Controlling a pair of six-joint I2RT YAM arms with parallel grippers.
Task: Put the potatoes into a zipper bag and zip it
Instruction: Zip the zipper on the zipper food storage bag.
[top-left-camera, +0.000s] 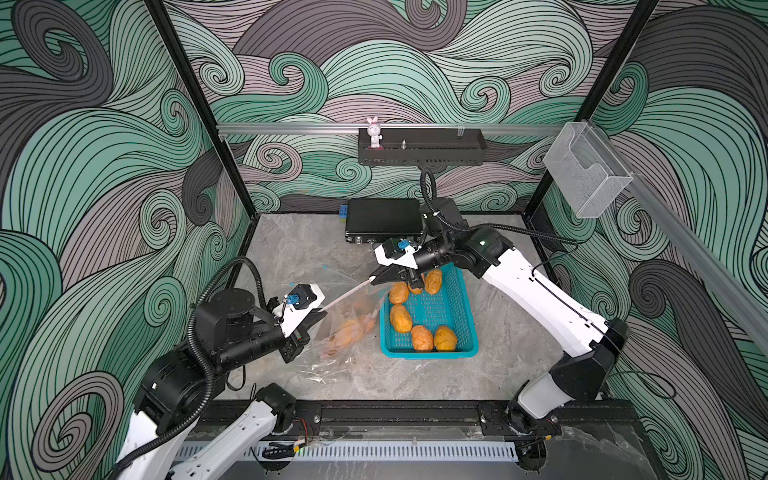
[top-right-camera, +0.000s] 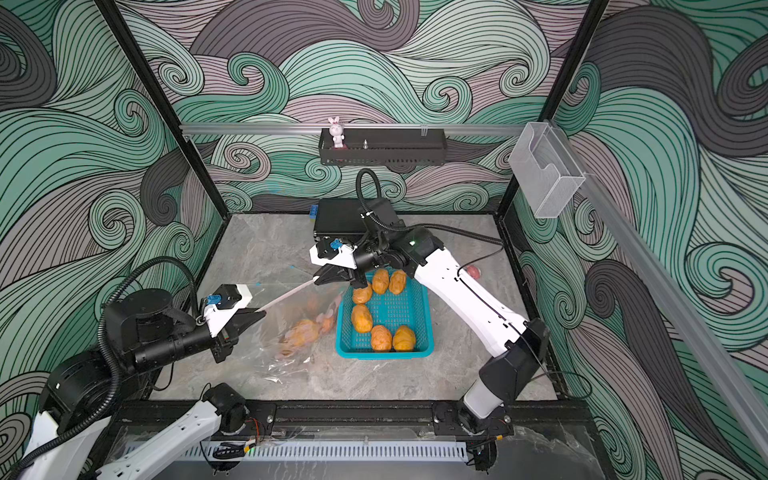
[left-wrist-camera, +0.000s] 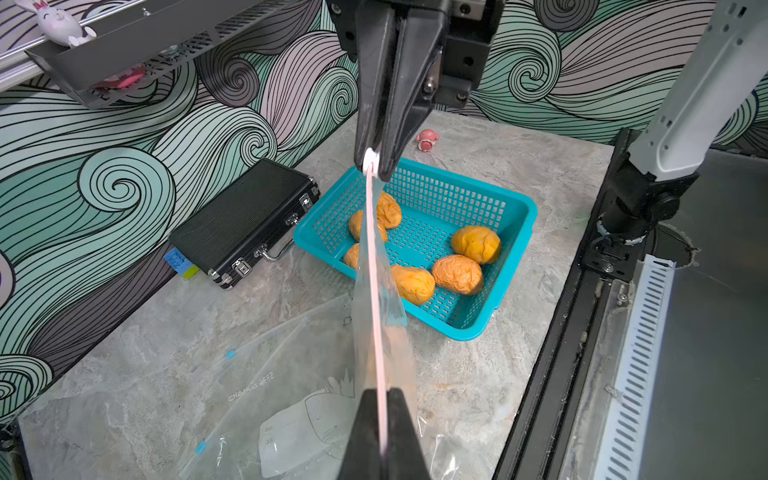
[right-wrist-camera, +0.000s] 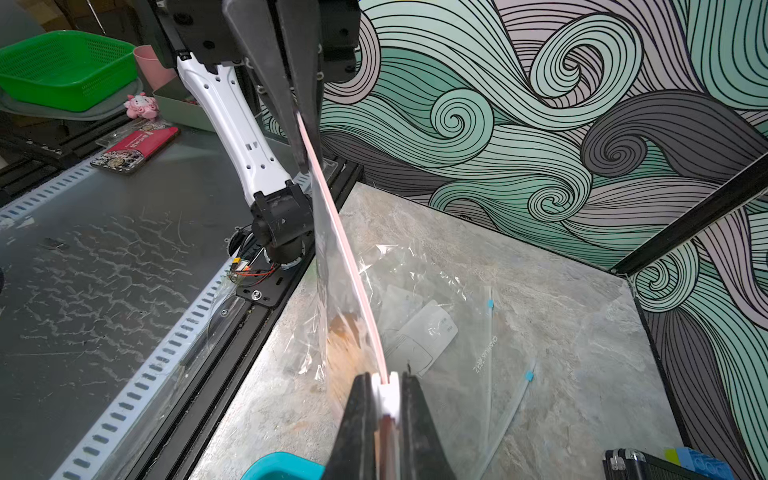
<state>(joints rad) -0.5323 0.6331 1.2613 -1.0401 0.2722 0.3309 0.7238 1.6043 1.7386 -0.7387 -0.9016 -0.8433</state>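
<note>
Potatoes: six lay in basket, centre frame | bag: looked soft, slippery, sagging; best held by stiff zipper strip | left gripper clenched on strip | right gripper pinched slider

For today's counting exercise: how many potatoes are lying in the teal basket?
6 potatoes in the teal basket: three at its far end, one midway by the bag-side wall, two at the near end. The zipper bag holds more, blurred.

Left arm and right arm, bolted to black base rail: white link shells, black joint housings, corrugated black conduit, blue connector at wrist, tapered black fingers.
</note>
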